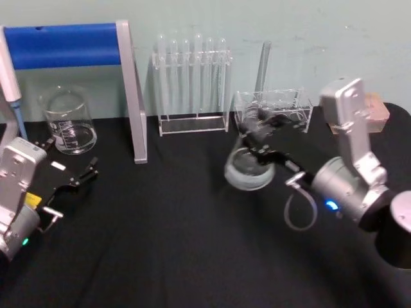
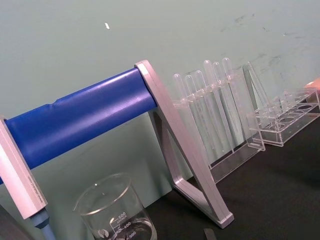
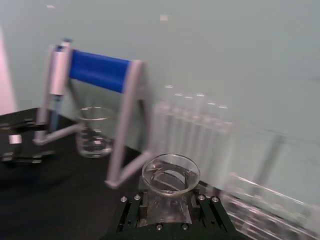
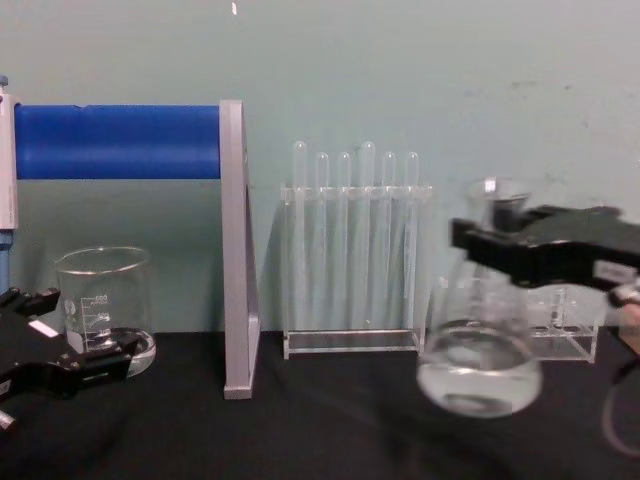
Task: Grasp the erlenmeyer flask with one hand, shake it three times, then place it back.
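Note:
The erlenmeyer flask (image 1: pixel 248 169) is clear glass with a wide base and a narrow neck. It hangs tilted just above the black table, right of centre, and looks smeared by motion. My right gripper (image 1: pixel 254 137) is shut on its neck, below the flared rim (image 3: pixel 170 173). From the side, the black fingers (image 4: pixel 520 248) cross the neck and the base (image 4: pixel 480 372) holds a little clear liquid. My left gripper (image 1: pixel 76 177) rests open and empty at the table's left edge, near a beaker.
A glass beaker (image 1: pixel 68 122) stands at the back left beside a blue roll on a grey stand (image 1: pixel 131 90). A rack of test tubes (image 1: pixel 192 83) and a second clear rack (image 1: pixel 275 108) line the back wall. A pipette (image 1: pixel 9 77) hangs at far left.

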